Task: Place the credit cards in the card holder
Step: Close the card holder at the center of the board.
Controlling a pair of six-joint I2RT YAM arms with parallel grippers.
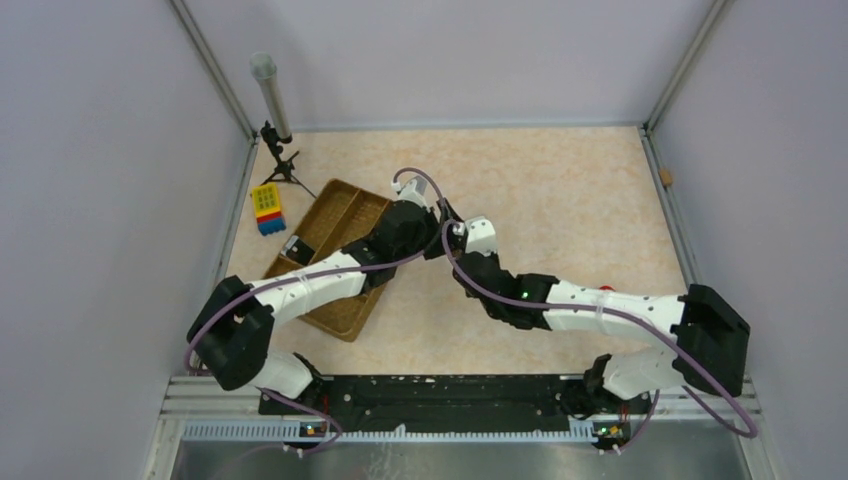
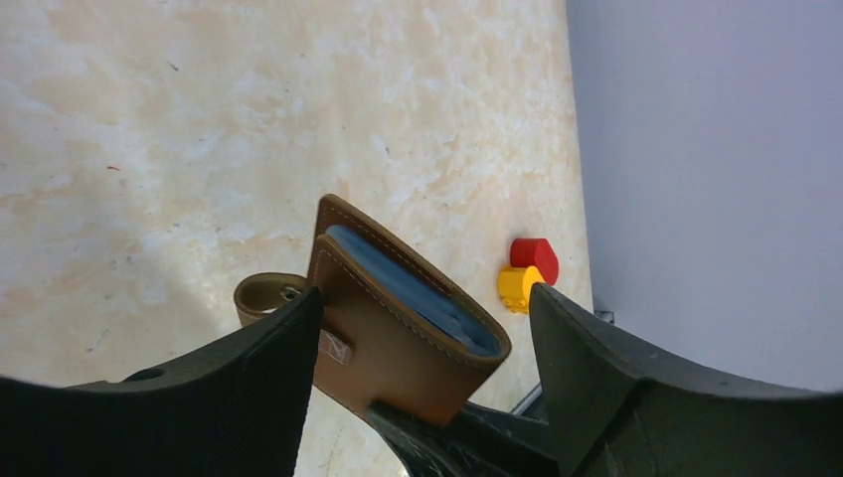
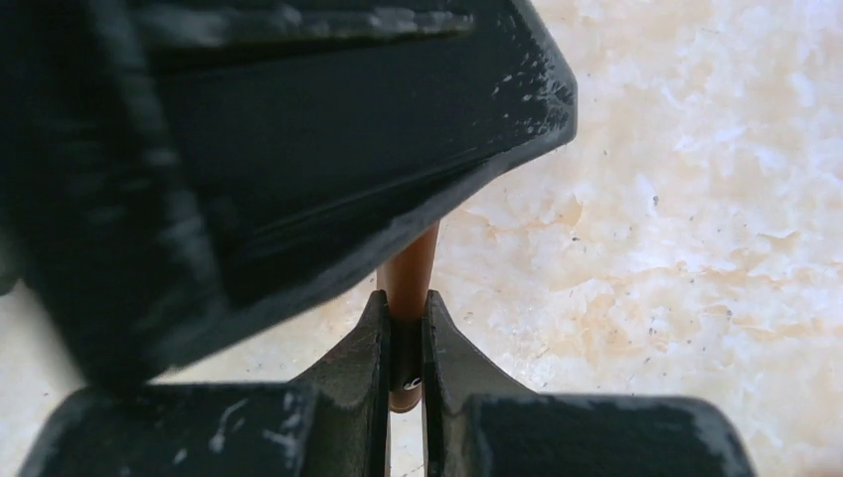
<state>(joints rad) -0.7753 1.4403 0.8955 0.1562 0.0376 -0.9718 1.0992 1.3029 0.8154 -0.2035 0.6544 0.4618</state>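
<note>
Right gripper (image 3: 405, 310) is pinching the holder (image 2: 398, 348) by its edge, jaws almost together. Holder is sitting mid-table, just right of the tray (image 1: 350, 205), where both wrists are meeting. It's tilting, open mouth up. Can't tell if its lower edge is touching the table (image 2: 199, 119). Cards (image 2: 418, 290) are sitting inside the holder, with the blue-grey edge showing at the mouth. Left gripper (image 2: 425, 298) is standing wide around the holder, one finger (image 2: 249, 378) touching the brown face, the other staying clear. Red-and-yellow piece (image 2: 527, 273) is lying by the right wall. Block (image 1: 267, 208) is lying left of the tray's far end
</note>
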